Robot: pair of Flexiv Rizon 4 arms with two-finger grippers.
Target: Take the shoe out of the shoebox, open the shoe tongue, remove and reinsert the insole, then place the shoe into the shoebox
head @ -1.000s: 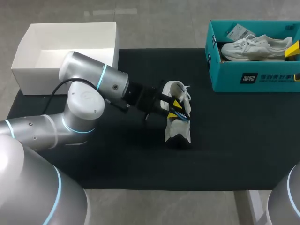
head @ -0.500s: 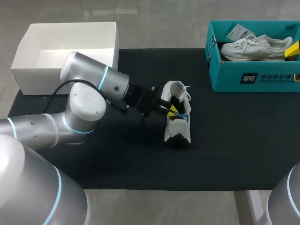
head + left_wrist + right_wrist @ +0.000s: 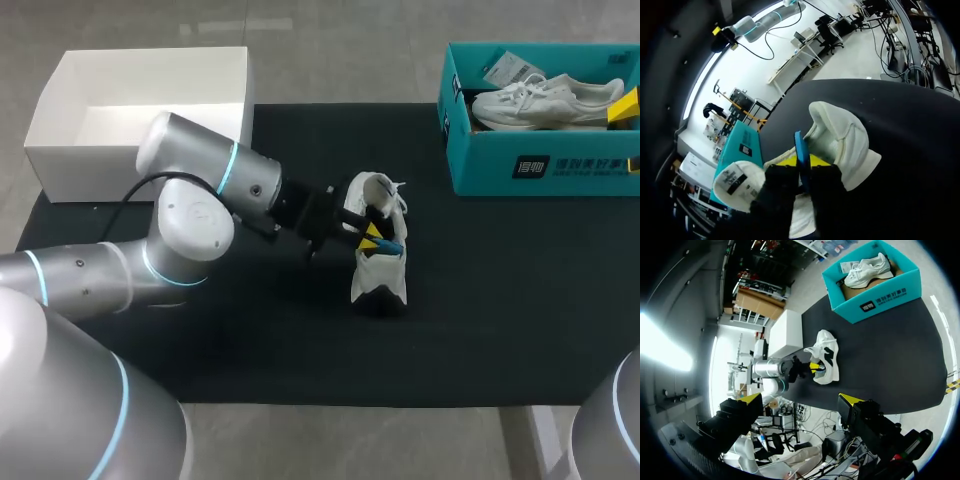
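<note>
Mid-frame, left gripper jaws clamp the thin, likely floppy insole inside the soft shoe; right gripper jaws apart.

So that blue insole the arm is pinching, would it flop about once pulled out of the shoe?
Probably bendy: the blue insole shows as a thin sheet, edge-on in the left gripper. Likely light too, being so thin. The shoe seems to stand upright, but it might drag along.
</note>
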